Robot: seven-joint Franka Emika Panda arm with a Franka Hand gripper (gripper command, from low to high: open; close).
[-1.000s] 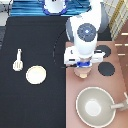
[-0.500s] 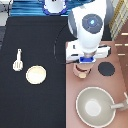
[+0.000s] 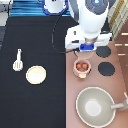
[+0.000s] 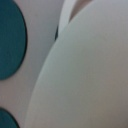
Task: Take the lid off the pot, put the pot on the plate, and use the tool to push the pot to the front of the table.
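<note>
Nearest the exterior view's bottom, the large grey sink is set in the pinkish-brown stove top (image 3: 119, 85). Just above it the pot (image 3: 82, 66) stands near the stove top's edge, uncovered, with its reddish-brown inside exposed. Towards the exterior view's left, on the black counter (image 3: 35, 105), the plate (image 3: 35, 74) lies bare, and the spatula (image 3: 18, 60) rests just beyond it, untouched. The gripper (image 3: 86, 47) hangs directly above the pot, higher than it was a second ago, when it sat low over the pot and hid it. It is closed on something. No lid shows on either surface. The pale rounded surface filling the wrist view is probably the lid (image 4: 85, 75), carried upward. Lid removal thus appears accomplished, while the pot is not yet on the plate. Two black burners (image 3: 106, 68) lie to the pot's right.
</note>
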